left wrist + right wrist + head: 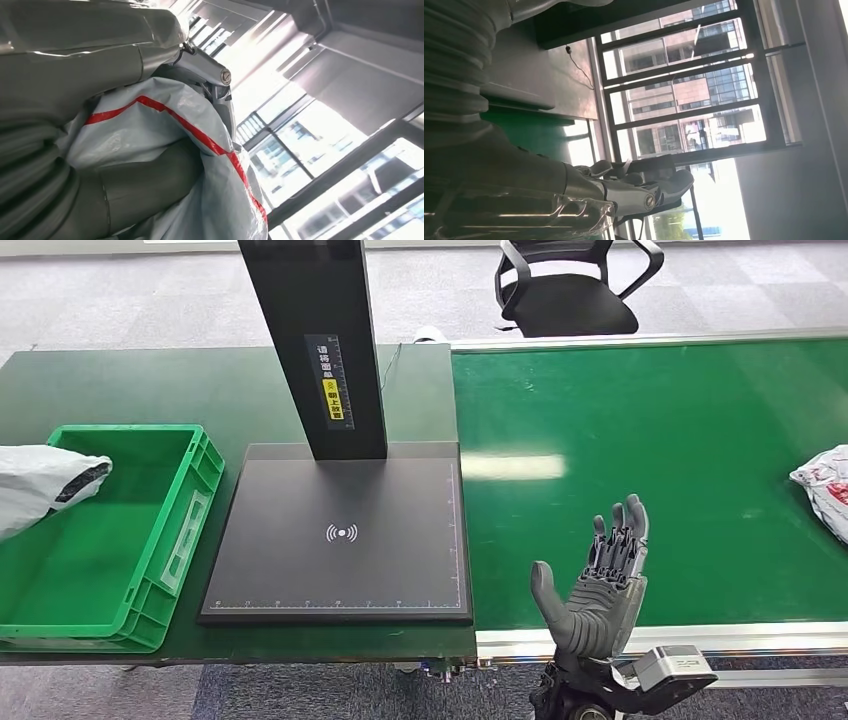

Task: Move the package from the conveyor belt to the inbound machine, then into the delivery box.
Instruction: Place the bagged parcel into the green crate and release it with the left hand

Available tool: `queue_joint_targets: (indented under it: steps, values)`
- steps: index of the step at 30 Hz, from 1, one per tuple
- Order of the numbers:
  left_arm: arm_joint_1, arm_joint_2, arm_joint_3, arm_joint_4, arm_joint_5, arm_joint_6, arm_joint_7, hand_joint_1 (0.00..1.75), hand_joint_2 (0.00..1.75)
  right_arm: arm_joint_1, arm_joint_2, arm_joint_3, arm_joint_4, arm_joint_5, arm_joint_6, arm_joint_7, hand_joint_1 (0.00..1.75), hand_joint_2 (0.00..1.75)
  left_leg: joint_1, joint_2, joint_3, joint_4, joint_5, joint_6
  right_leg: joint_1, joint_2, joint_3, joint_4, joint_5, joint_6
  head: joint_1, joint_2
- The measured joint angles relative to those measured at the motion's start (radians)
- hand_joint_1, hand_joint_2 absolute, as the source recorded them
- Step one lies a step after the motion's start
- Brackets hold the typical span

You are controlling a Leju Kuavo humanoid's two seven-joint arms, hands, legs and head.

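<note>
- Head view: right hand (605, 575) raised over the near edge of the green conveyor belt (650, 460), fingers straight and spread, thumb out to the side, nothing in it.
- Grey-white package (40, 485) at the far left, hanging over the left rim of the green delivery box (170, 540), part of it above the box's inside; left hand itself out of frame here.
- Black inbound machine (345, 540) between box and belt, flat scan plate bare, upright post rising from its back edge.
- Second package (825, 490) lying on the belt at the far right edge; black office chair (570, 285) on the carpet beyond the belt.
- Left wrist view: left hand (100, 165) wrapped around the grey package with its red stripe (165, 130), plastic bunched between thumb and fingers; windows behind.
- Right wrist view: right hand's fingers (644, 192) stretched out and apart, holding nothing, windows and a building beyond.
</note>
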Motion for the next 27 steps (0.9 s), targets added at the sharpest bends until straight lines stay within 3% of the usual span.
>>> queue_joint_targets:
  steps: [4, 8, 12, 21, 27]
  values:
    - [-0.065, 0.034, -0.016, 0.094, -0.053, -0.025, 0.019, 0.00, 1.75, 0.001, 0.000, 0.002, 0.004, -0.002, 0.000, 0.000, 0.00, 1.75, 0.000, -0.001, -0.001, 0.000, 0.000, 0.000, 0.000, 0.000, 0.000, 0.000, 0.000, 0.000, 0.000, 0.000]
    - [-0.082, 0.041, -0.027, 0.119, -0.065, -0.035, 0.021, 0.00, 1.75, 0.002, 0.000, 0.002, 0.005, -0.003, 0.000, 0.000, 0.00, 1.75, 0.000, 0.000, -0.001, 0.000, 0.000, 0.000, 0.000, 0.000, 0.000, 0.000, 0.000, 0.000, 0.000, 0.000]
    - [-0.107, 0.053, -0.074, 0.183, -0.044, -0.122, -0.018, 0.00, 1.75, 0.015, 0.000, 0.002, 0.011, -0.012, 0.001, 0.000, 0.00, 1.75, 0.000, 0.001, -0.001, 0.000, 0.000, 0.000, 0.000, 0.000, -0.001, 0.000, 0.000, 0.000, 0.000, 0.000]
    - [0.070, 0.015, -0.065, 0.022, 0.032, -0.186, -0.033, 0.00, 1.75, 0.019, -0.001, 0.000, 0.021, -0.013, 0.010, 0.000, 0.00, 1.75, 0.000, 0.002, -0.001, 0.000, -0.001, -0.001, 0.000, 0.002, -0.001, 0.000, 0.000, 0.000, 0.000, 0.000]
    - [0.121, 0.001, -0.052, -0.034, 0.036, -0.186, -0.033, 0.00, 1.75, 0.018, -0.001, 0.000, 0.026, -0.014, 0.011, 0.000, 0.00, 1.75, 0.000, 0.002, -0.001, 0.000, -0.001, -0.001, 0.000, 0.001, -0.001, 0.000, 0.000, 0.000, 0.000, 0.000]
